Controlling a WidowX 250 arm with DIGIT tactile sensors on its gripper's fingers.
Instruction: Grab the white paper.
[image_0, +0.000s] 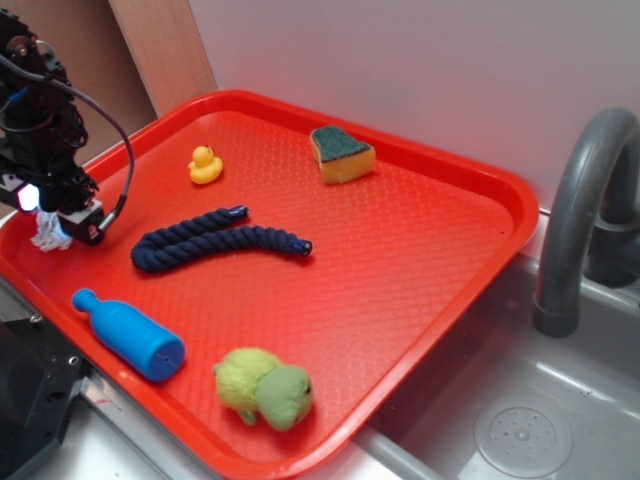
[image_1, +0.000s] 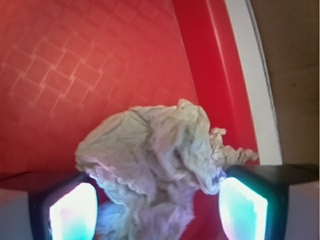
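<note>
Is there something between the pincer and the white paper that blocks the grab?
Nothing visible does. In the wrist view the white paper lies directly between the two fingers of the pincer, with only red tray beneath. The rope, duck and bottle lie apart from it.

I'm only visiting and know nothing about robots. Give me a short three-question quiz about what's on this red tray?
1. True or false: the white paper lies between the fingers of the tool.
2. Which is nearest the tool: A) sponge B) blue bottle C) green plush?
3. Fill in: the yellow duck sits beyond the dark blue ____.

Key: 1 true; 2 B; 3 rope.
</note>
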